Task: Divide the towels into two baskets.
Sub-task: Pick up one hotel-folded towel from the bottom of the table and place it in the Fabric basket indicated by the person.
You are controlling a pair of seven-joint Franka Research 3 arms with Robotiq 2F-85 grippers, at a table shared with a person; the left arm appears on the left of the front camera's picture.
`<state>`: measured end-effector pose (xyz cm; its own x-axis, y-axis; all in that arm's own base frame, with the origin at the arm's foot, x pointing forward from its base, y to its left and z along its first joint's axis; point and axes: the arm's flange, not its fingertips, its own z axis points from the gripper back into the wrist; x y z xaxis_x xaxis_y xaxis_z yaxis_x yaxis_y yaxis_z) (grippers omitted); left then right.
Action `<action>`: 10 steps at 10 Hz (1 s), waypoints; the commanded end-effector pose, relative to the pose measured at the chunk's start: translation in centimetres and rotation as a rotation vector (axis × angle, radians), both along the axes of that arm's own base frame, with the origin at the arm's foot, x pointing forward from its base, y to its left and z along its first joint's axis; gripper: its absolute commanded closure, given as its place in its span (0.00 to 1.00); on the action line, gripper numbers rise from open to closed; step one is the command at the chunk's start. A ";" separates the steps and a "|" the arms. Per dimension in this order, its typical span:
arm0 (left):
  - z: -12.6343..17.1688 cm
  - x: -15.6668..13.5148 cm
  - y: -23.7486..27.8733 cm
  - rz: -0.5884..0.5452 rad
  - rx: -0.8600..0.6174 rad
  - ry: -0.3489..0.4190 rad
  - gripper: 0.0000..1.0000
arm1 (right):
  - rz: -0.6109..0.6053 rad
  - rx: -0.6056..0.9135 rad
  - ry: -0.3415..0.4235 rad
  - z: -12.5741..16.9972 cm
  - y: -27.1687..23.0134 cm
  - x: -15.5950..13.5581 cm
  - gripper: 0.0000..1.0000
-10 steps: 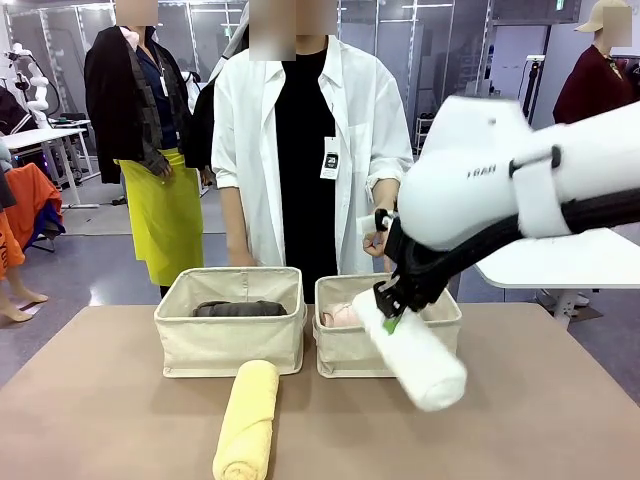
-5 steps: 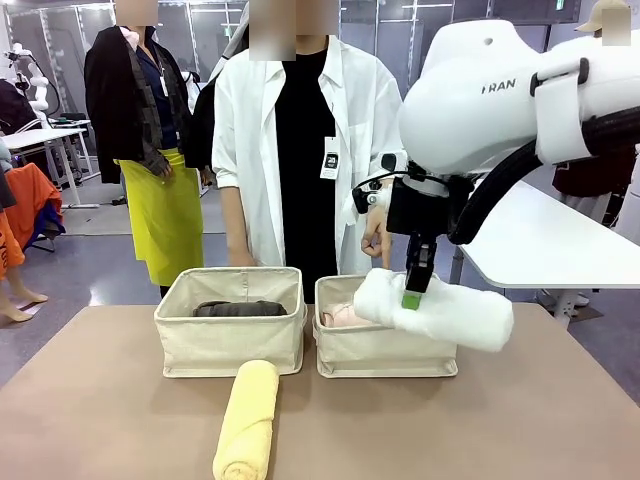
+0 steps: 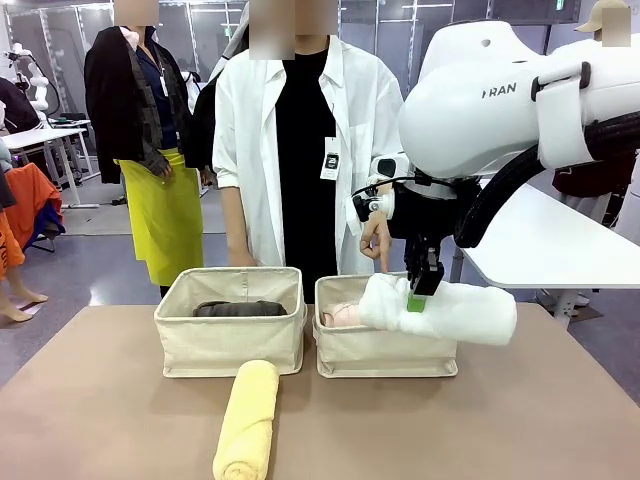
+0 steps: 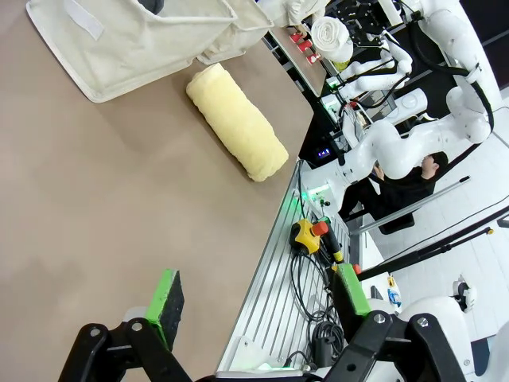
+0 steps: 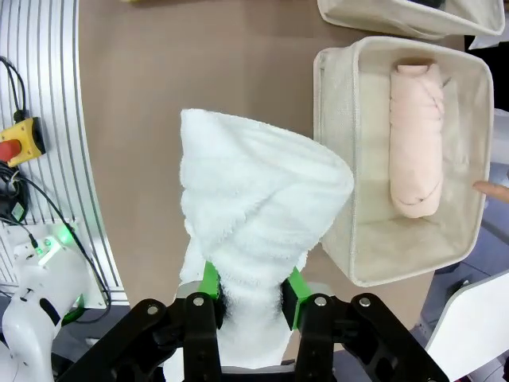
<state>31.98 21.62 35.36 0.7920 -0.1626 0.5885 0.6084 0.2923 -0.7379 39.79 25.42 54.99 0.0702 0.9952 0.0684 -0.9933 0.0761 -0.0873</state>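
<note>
The right gripper pinches the white towel partway along the roll, its green pads sunk into the terry. It holds the roll level in front of the right basket, with one end jutting past the basket's right wall. Inside, the pink towel lies toward the far wall, leaving a free lane on the robot's side.

To land the roll well, the gripper should likely shift it toward the basket's middle, keep it parallel to the pink towel, and lower it before letting go, or the overhanging end may catch the rim.

A person's hand points down behind the basket. The left gripper hangs spread and empty over the tabletop, where the yellow towel lies before the left basket, which holds the grey towel.

From the front, the white roll hides most of the pink towel, and the gap between roll and rim is hard to judge.
</note>
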 end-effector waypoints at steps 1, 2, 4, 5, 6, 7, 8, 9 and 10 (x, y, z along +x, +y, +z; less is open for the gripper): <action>0.3 -0.4 0.0 0.003 -0.001 -0.001 0.04 | 0.010 -0.001 -0.001 0.0 0.1 0.0 0.68; 0.3 -0.4 0.0 0.003 -0.001 -0.001 0.04 | 0.093 0.011 -0.017 0.7 0.5 3.2 0.68; 0.3 -0.4 0.0 0.003 -0.001 -0.001 0.04 | 0.165 -0.007 -0.022 0.5 1.3 8.1 0.68; 0.3 -0.4 0.0 0.003 -0.001 -0.001 0.04 | 0.191 -0.026 -0.034 0.1 2.0 9.9 0.68; 0.3 -0.4 0.0 0.003 -0.001 -0.001 0.04 | 0.180 -0.091 -0.063 -1.2 3.0 12.3 0.68; 0.3 -0.4 0.0 0.003 -0.001 -0.001 0.04 | 0.194 -0.134 -0.043 -2.6 3.9 14.4 0.68; 0.3 -0.4 0.0 0.003 -0.001 -0.001 0.04 | 0.204 -0.131 -0.034 -3.3 4.6 15.6 0.68; 0.3 -0.4 0.0 0.003 -0.001 -0.001 0.04 | 0.190 -0.140 -0.011 -3.9 5.0 16.3 0.68; 0.3 -0.4 0.0 0.003 -0.001 -0.001 0.04 | 0.178 -0.157 -0.018 -4.6 5.3 16.7 0.68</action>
